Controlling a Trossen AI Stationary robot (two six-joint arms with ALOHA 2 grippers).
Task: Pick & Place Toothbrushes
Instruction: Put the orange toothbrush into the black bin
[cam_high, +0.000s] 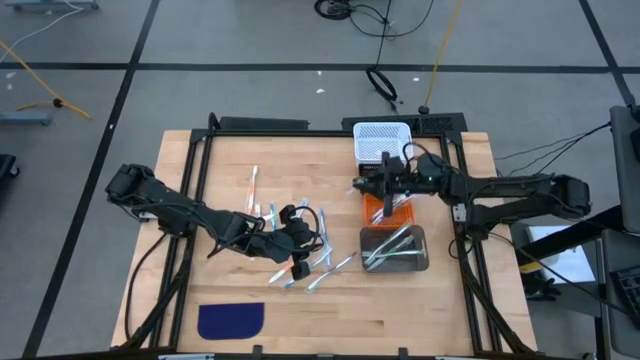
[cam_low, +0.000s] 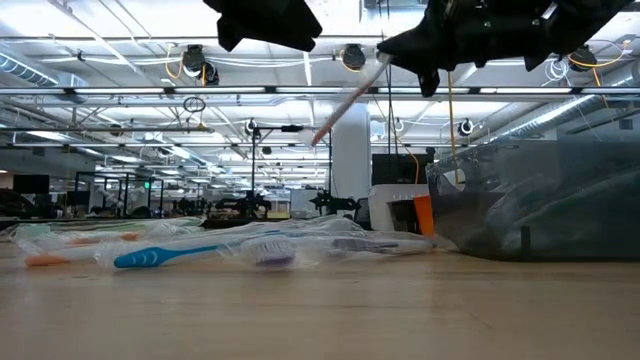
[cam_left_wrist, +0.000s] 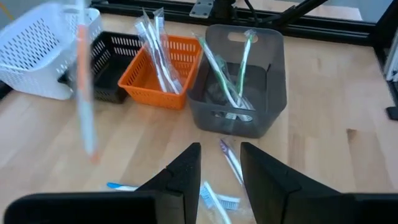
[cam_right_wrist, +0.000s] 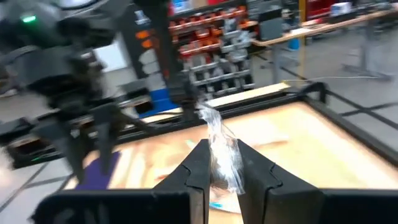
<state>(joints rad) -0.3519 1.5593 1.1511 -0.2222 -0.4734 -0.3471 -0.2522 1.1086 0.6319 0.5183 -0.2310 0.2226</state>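
Several wrapped toothbrushes (cam_high: 300, 262) lie in a loose pile on the table, also showing in the low view (cam_low: 165, 256); one (cam_high: 253, 186) lies apart, farther back. My left gripper (cam_high: 312, 238) hovers open over the pile (cam_left_wrist: 221, 167), with toothbrushes (cam_left_wrist: 231, 163) on the wood below its fingers. My right gripper (cam_high: 385, 185), by the orange basket (cam_high: 385, 210), is shut on a wrapped toothbrush (cam_left_wrist: 84, 93). More toothbrushes stand in the orange basket (cam_left_wrist: 158, 59) and lean in the grey bin (cam_left_wrist: 227, 81). My right gripper pinches a toothbrush by its clear wrapper (cam_right_wrist: 221, 149) between the two fingers, which point roughly level toward the table's left. The toothbrush (cam_low: 345, 100) is lifted clear and slants down below the gripper. Which end of the brush is pinched, I cannot tell.
A white basket (cam_left_wrist: 43, 56), a black basket (cam_left_wrist: 115, 59), the orange basket and the grey bin (cam_high: 395, 250) stand in a row along the table's right side. A dark blue cloth patch (cam_high: 230, 320) lies near the front left. A black frame (cam_high: 300, 128) borders the table.
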